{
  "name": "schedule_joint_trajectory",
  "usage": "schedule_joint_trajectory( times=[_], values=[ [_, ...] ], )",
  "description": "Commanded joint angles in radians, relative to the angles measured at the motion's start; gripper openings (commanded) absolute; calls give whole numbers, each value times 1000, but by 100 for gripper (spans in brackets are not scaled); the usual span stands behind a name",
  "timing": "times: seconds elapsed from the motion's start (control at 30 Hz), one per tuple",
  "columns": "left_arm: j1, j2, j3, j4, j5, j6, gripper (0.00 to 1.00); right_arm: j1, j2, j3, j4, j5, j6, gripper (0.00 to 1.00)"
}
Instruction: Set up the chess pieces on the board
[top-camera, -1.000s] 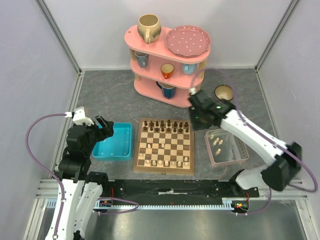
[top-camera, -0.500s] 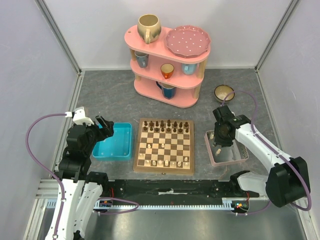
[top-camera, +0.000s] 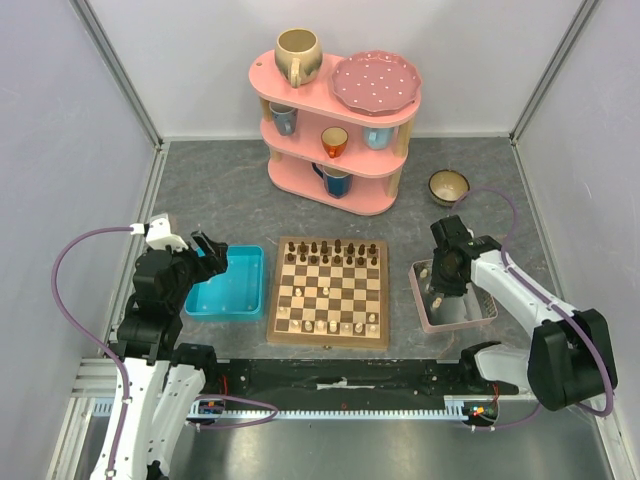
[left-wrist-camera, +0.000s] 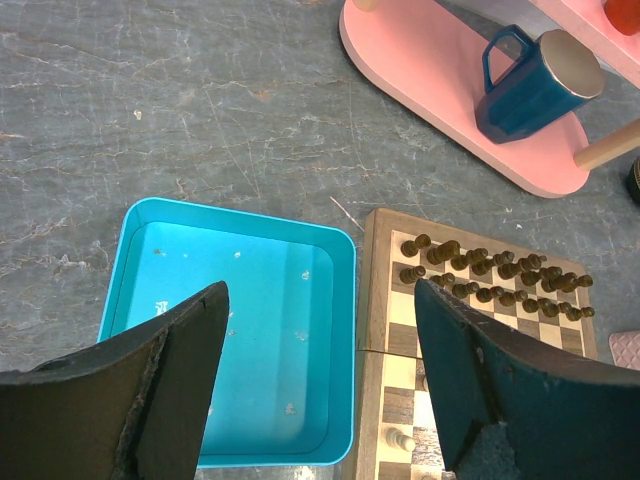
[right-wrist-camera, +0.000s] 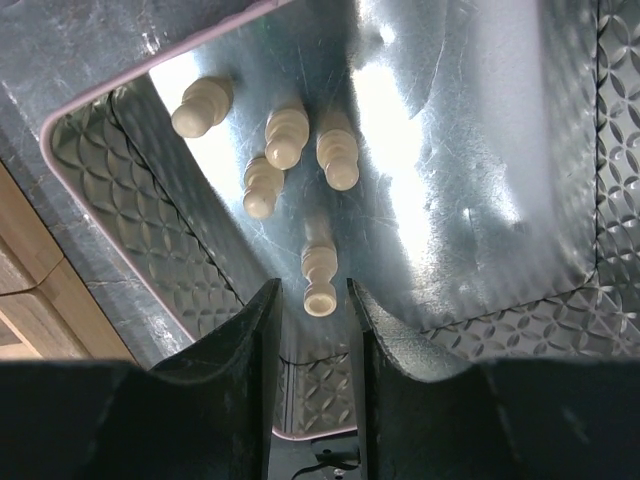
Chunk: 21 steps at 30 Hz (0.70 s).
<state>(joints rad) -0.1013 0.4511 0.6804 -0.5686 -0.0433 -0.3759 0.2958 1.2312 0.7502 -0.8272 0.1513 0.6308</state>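
Right wrist: right claw (right-wrist-camera: 312, 292) has dropped into the clear tray (right-wrist-camera: 92, 150), slightly spread astride an upright cream chess piece (right-wrist-camera: 319, 262); pickup likely next.

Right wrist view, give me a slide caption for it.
Right gripper poised open over five cream chess pieces standing upright in the clear pink-rimmed tray.
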Motion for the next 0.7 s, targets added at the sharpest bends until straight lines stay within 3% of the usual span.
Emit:
schedule_joint_trajectory(
  times=[0.0, 0.67],
  values=[
    [5, -2, -2, 44, 8, -1, 81, -23, 13, -9, 54, -13, -17, 38],
    [5, -8, -4, 44, 6, -1, 81, -30, 27, -32, 39, -47, -26, 37]
  ],
)
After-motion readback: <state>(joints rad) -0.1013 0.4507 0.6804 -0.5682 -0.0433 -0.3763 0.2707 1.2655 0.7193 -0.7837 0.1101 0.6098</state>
